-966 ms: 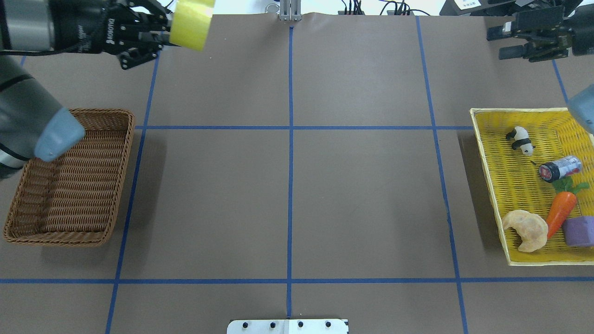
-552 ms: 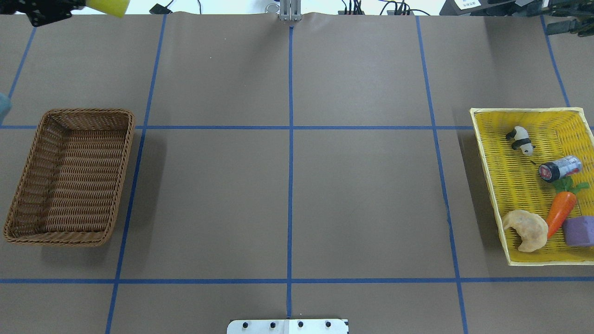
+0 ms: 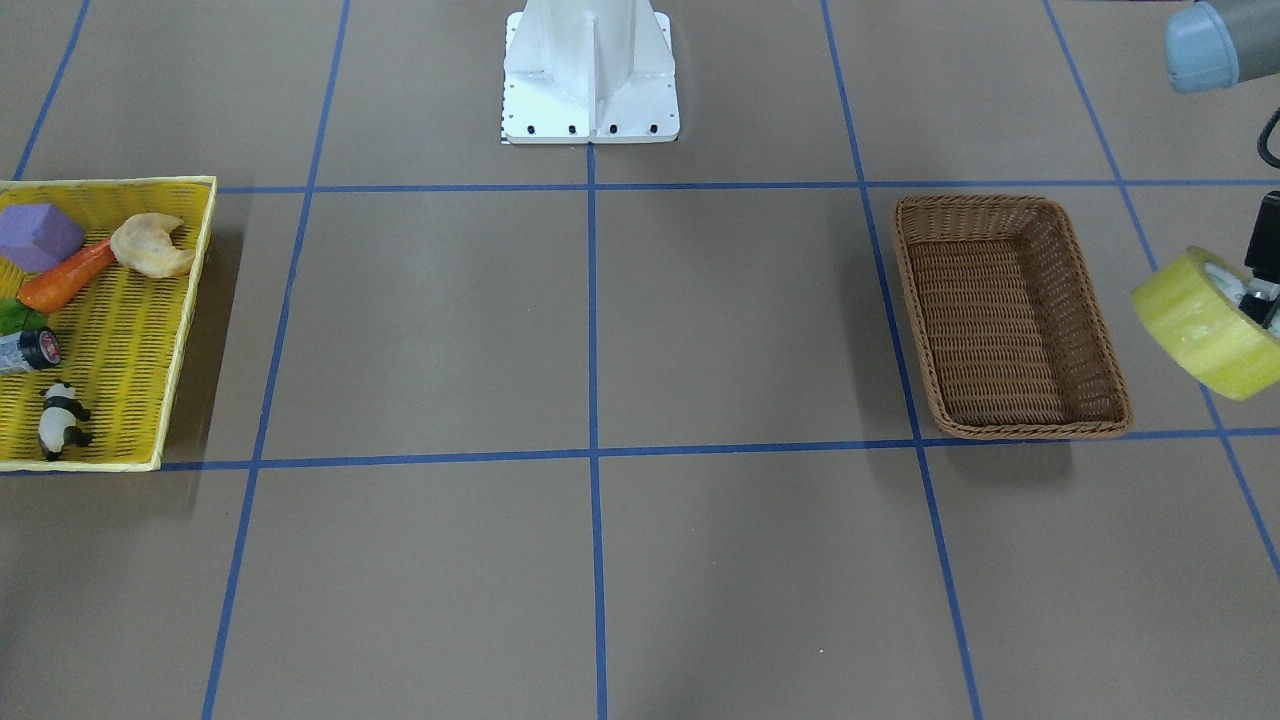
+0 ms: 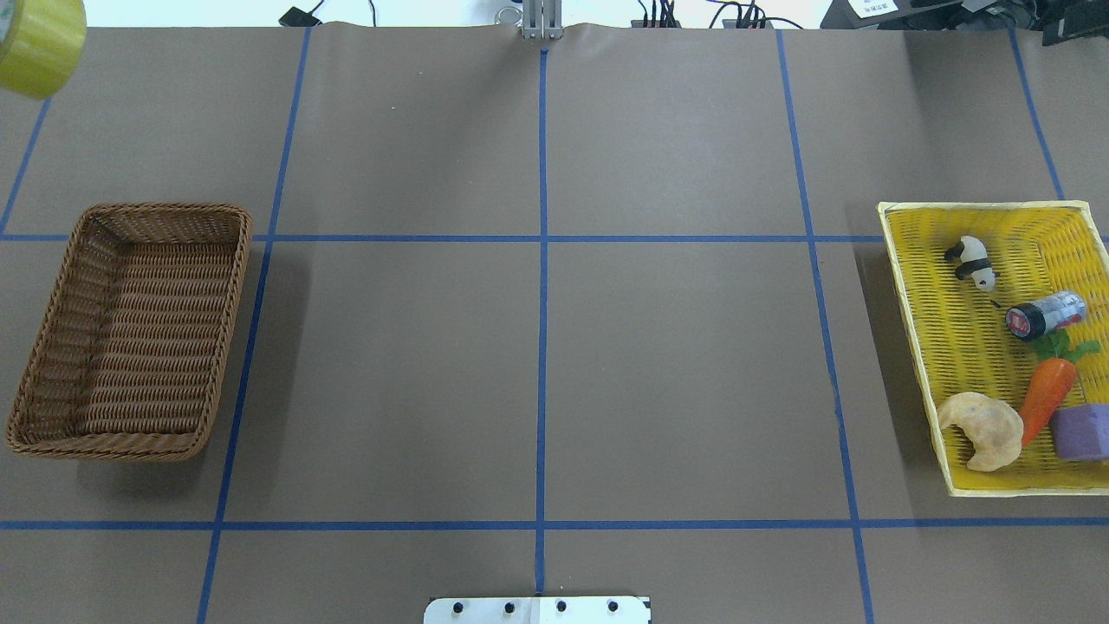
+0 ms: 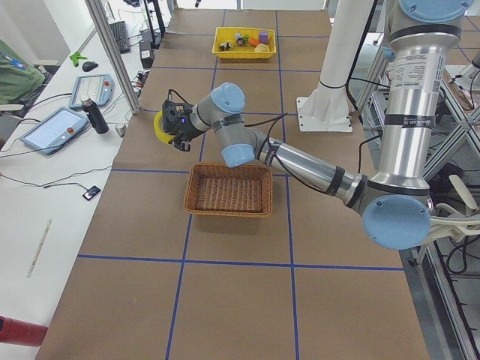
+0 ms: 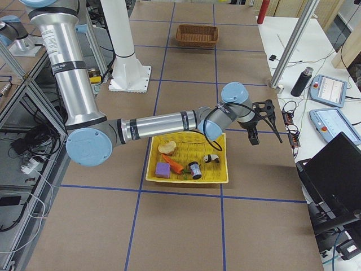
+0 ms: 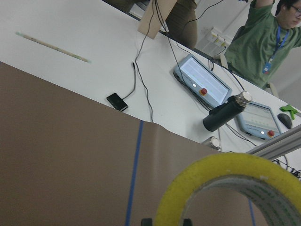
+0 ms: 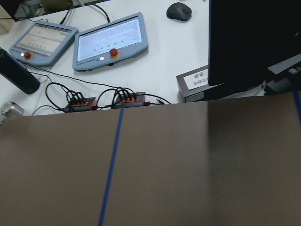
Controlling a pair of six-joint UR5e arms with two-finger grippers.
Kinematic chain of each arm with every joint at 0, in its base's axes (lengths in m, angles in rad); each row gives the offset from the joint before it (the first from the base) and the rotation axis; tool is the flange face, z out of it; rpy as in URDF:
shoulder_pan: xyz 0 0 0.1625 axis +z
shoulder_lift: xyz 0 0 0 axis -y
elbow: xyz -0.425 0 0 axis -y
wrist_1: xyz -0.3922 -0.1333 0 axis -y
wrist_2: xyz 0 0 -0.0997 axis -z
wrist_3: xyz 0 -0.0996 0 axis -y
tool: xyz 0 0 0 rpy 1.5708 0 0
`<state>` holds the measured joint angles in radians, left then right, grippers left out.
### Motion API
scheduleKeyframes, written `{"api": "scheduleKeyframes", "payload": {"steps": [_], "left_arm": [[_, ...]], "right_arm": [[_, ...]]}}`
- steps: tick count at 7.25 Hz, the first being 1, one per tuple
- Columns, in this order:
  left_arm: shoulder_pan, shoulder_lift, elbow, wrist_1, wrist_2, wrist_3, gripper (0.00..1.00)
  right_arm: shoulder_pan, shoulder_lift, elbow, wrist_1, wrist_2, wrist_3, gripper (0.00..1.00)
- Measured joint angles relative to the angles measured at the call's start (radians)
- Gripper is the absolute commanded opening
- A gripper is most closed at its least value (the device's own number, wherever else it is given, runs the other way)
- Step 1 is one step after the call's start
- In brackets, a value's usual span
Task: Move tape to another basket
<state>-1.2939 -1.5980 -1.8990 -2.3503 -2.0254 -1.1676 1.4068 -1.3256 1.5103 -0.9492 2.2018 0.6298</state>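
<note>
The tape [image 4: 39,48], cut off at the overhead view's upper-left corner, hangs pinched in the left gripper [image 5: 170,128], outside the basket [image 4: 227,303]; the right gripper is wide open

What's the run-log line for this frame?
brown wicker basket: empty | left gripper: holds translucent yellow tape roll aloft, outside it | right gripper: wide open

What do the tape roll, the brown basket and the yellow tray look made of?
The tape: glossy translucent yellow plastic film on a white, perhaps card, core. The brown basket: matt woven wicker, strands visible. The yellow tray: woven too, plastic or dyed straw; unclear.
</note>
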Motion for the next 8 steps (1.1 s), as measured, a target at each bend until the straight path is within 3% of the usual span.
{"api": "scheduleKeyframes", "payload": {"steps": [4,8], "left_arm": [[0.124,0.132,-0.046,0.191,0.107,0.168,0.00],[0.293,0.073,-0.078,0.449,0.117,0.155,0.00]], "right_arm": [[-0.015,-0.029,0.059,-0.388,-0.012,-0.248,1.00],[-0.037,-0.019,0.121,-0.648,-0.004,-0.368,1.00]]}}
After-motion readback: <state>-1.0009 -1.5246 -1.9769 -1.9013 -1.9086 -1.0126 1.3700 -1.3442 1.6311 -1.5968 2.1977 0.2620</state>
